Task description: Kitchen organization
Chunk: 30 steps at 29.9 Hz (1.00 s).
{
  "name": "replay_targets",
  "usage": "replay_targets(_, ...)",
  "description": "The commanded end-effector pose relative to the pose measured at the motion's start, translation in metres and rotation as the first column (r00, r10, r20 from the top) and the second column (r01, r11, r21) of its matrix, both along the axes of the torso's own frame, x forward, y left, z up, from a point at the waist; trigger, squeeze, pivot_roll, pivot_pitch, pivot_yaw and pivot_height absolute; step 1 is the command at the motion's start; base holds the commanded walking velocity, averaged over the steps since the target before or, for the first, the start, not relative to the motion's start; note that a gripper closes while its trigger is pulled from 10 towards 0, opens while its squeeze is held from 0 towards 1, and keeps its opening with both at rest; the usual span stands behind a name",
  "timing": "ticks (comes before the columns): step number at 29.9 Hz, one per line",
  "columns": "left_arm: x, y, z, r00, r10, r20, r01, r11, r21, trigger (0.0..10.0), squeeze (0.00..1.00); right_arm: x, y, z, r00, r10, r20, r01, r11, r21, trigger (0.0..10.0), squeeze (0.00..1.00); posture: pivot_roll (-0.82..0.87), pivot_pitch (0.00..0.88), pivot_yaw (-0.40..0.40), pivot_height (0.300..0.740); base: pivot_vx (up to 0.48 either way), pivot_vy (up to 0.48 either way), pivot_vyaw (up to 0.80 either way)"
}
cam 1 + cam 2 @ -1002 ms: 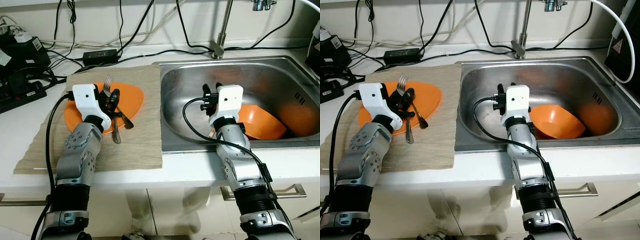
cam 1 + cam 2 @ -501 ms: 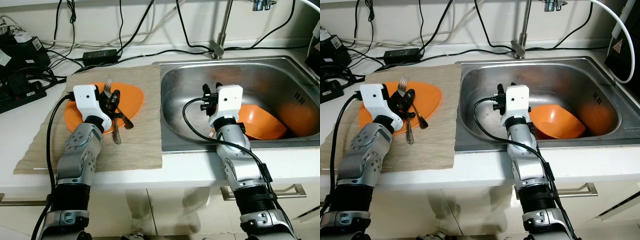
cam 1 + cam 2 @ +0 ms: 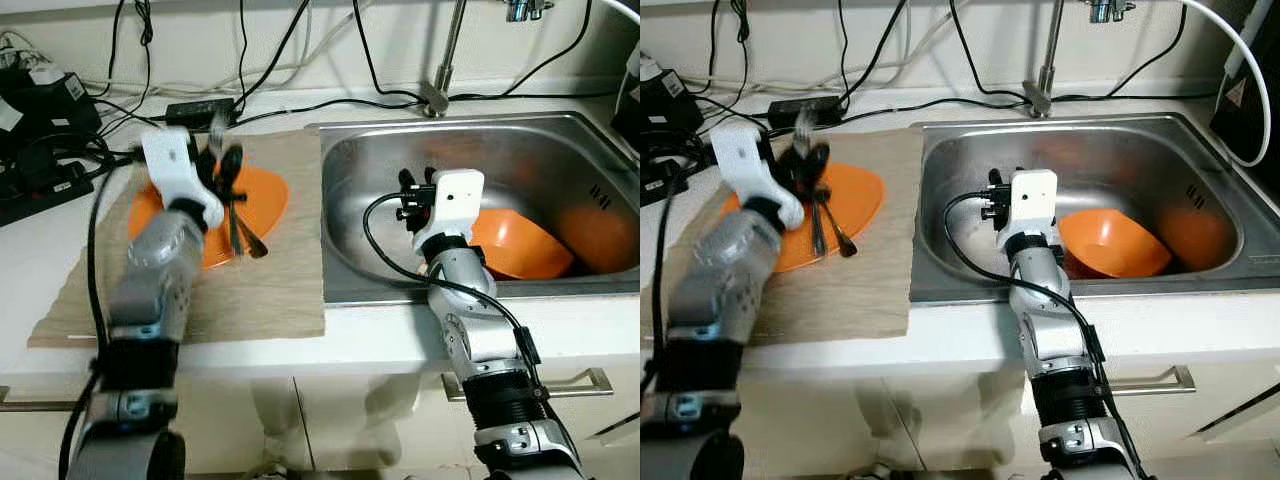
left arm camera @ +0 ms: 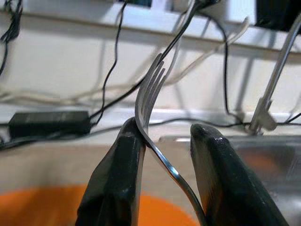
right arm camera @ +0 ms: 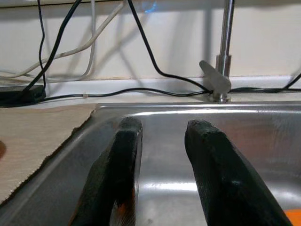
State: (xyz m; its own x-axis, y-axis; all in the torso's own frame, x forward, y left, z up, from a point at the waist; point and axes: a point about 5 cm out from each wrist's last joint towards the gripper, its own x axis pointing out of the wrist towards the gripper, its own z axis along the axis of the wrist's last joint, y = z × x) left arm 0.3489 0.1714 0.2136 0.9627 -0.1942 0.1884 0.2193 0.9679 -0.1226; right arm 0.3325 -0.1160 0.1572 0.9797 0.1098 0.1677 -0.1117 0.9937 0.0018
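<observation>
two grippers at work over counter and sink. nearest, right gripper (image 5: 157, 165) low in the sink (image 3: 520, 150), fingers apart and holding nothing, with an orange bowl (image 3: 515, 245) just beside it on the basin floor; unmoved from a second ago. across on the mat (image 3: 270, 290), left gripper (image 4: 162, 165) clamped on a fork (image 4: 150, 94), tines up, handle slanting down between the fingers. changed since a second ago: then low over the plate (image 3: 262, 195) among the cutlery, now raised almost straight up, blurred with motion, fork lifted clear. one more utensil left lying on the plate. beyond, black adapter (image 4: 47, 123) and cables (image 3: 290, 50) along the counter's back edge, faucet (image 3: 440, 70) behind the sink.

probably means fork picked and on its way off the plate, so sorting the cutlery is under way but early, with one piece and the plate yet to go. no holder or drawer seen, so cannot tell where it goes. thin, slick handle held askew: could twist or slip in a fast swing.
</observation>
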Motion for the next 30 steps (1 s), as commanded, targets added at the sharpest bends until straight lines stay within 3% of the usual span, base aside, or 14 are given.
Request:
replay_targets(1,0.000,0.001,-0.004,0.999,-0.014,-0.031,0.014,1.000,0.008,0.0,0.00,0.003,0.002,0.011,1.000,0.011,0.027,-0.011,1.000,0.015,10.0,0.00,-0.07,0.000,0.095,0.740,0.000,0.000,0.00)
replay_targets(3,0.001,0.002,-0.007,0.999,-0.013,-0.051,0.012,1.000,-0.019,0.0,0.00,0.003,0.002,0.010,1.000,0.011,0.018,-0.012,0.999,0.031,10.0,0.00,-0.07,0.000,0.096,0.740,0.000,0.000,0.00)
replay_targets(9,0.000,-0.004,-0.020,0.992,-0.044,-0.121,0.032,0.995,-0.098,0.0,0.00,0.005,0.003,0.006,0.993,0.075,-0.087,-0.046,0.953,0.300,10.0,0.00,-0.07,0.000,0.096,0.740,0.000,0.000,0.00)
replay_targets(20,0.001,-0.003,-0.022,0.988,-0.058,-0.144,0.039,0.991,-0.129,0.0,0.00,0.005,0.007,0.010,0.987,0.129,-0.097,-0.088,0.934,0.346,10.0,0.00,-0.07,0.000,0.094,0.740,0.000,0.000,0.00)
replay_targets(24,0.005,-0.006,-0.020,0.982,-0.089,-0.164,0.053,0.976,-0.211,0.0,0.00,0.004,0.016,0.018,0.966,0.234,-0.106,-0.156,0.861,0.484,10.0,0.00,-0.07,0.000,0.092,0.740,0.000,0.000,0.00)
replay_targets(30,0.009,-0.011,-0.013,0.980,-0.121,-0.160,0.077,0.963,-0.257,0.0,0.00,0.003,0.025,0.020,0.934,0.341,-0.112,-0.220,0.791,0.571,10.0,0.00,-0.07,0.000,0.092,0.740,0.000,0.000,0.00)
